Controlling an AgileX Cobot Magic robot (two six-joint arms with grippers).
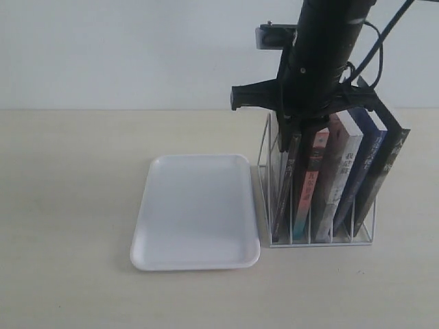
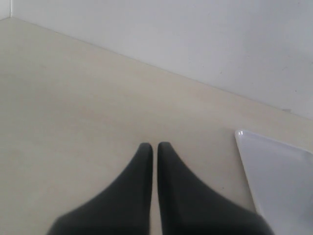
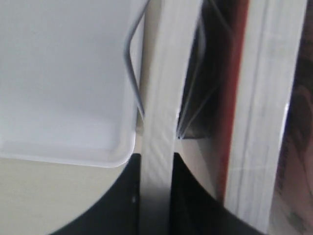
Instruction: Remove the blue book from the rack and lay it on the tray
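Black right jaws pinch the pale-edged slim book [image 3: 164, 98]; tapered left jaws pressed together.

The blue book [image 1: 286, 185] leans in the end slot of the white wire rack [image 1: 322, 242] — nearest the white tray [image 1: 195, 209].

A pale beige table [image 1: 68, 205] is spread across the whole scene and is met at its far edge by a plain white wall [image 1: 103, 55]. On the right, a pale book with a white spine [image 1: 339, 171] is stood upright and tilted to the right. Further right, at the end of the row, a black book with thin white lines [image 1: 385, 171] is leaned the same way.
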